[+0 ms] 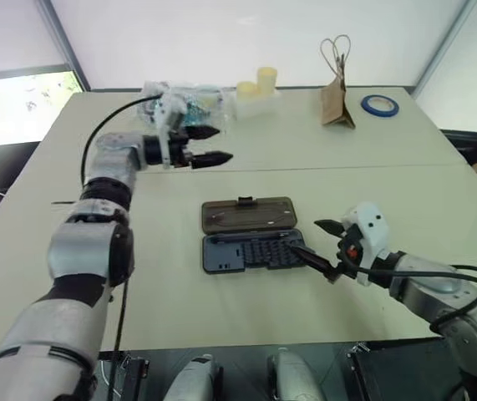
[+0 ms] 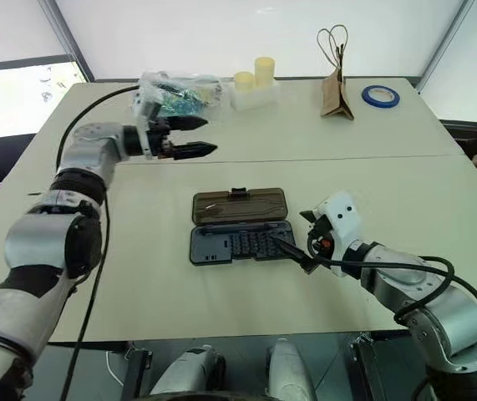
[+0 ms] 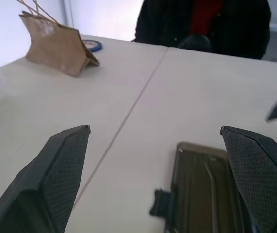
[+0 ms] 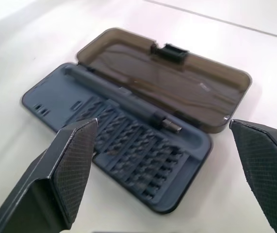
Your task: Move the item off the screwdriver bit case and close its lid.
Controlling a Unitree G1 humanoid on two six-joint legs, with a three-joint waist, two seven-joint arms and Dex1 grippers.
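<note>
head stereo looking down, 2 wrist cameras near, sharing screwdriver bit case [image 4: 123,141]

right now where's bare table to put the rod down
Bare table lies between the open case and the left gripper, and left of the case toward the table edge. The far edge is crowded: paper bag, tape roll, yellow cups.

Lid [image 3: 211,194] below left pincer [image 3: 160,179]: cut off by frame edge, near half out of sight, part behind pincer finger. Person [image 3: 203,24] beyond left pincer, across worktop [image 3: 128,97]: cropped at top, torso alone visible. Bits in screwdriver bit case [image 4: 128,145] between right pincer [image 4: 165,170] fingers: too small to tell types.
</note>
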